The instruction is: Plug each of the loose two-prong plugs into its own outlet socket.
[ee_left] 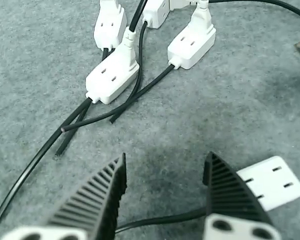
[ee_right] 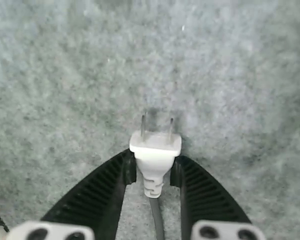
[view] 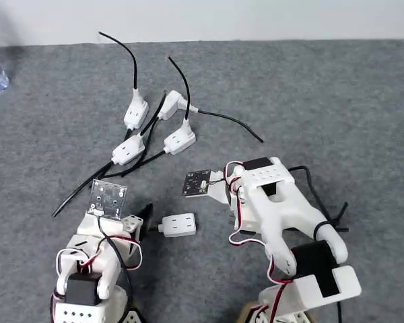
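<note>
We see a grey felt-topped bench (view: 337,101) with two arms at its near edge. The right pincer (ee_right: 154,162) is closed snugly on a white two-prong plug (ee_right: 155,145). It grips the plug's body from both sides, with the prongs pointing away from the arm over bare felt and the cord running back between the fingers. The left pincer (ee_left: 165,160) is spread wide and holds nothing. It hangs just left of a loose socket block (view: 178,224), which is white and lies at the near centre of the bench with its slots facing up. At the far left centre, a cluster of sockets (view: 128,149) and black cords lies tangled.

We judge the main risk to be the block itself. Nothing pins it down, so a push from the prongs could slide or tip it rather than seat the plug. The prongs could also meet the slots at a slant and skid off the plastic. A tug from the trailing cord could twist the plug in the grip.
</note>
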Available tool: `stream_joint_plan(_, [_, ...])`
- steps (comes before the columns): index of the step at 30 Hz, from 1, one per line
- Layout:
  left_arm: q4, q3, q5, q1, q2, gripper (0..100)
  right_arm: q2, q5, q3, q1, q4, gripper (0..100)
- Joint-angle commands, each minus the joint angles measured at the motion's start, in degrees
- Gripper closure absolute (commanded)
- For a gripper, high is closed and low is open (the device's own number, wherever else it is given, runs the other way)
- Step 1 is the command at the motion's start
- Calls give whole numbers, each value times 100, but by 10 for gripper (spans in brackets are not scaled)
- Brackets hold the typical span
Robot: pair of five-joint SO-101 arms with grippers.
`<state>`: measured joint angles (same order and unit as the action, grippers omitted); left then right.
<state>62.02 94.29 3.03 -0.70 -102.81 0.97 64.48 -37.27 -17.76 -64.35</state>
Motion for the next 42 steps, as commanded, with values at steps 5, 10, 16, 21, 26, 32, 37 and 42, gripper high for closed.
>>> stream_joint_plan(5, [-141, -40, 62, -9, -18, 765, -154, -325, 352, -286, 92, 785])
stream_joint_plan(10, [-141, -40, 62, 9, -18, 765, -154, -396, 352, -374, 242, 786])
stream_joint_plan(16, [-141, -40, 62, 9, -18, 765, -145, -387, 352, -382, 251, 831])
stream_joint_plan(21, [-141, -40, 62, 0, -18, 765, -145, 53, 334, -391, 215, 998])
stream_joint_plan(26, [-185, -40, -9, -44, -18, 765, -215, -105, 352, -382, 198, 987])
stream_joint_plan(32, [-888, -40, -1143, -870, -18, 765, -1077, -686, 659, -409, -180, 990])
stream_joint_plan(37, [-1916, 233, -1336, -1565, 9, 767, -1851, -1609, 703, -400, -215, 990])
stream_joint_plan(42, [-1925, 215, -1336, -1820, -9, 765, -1956, -2119, 712, -426, -215, 990])
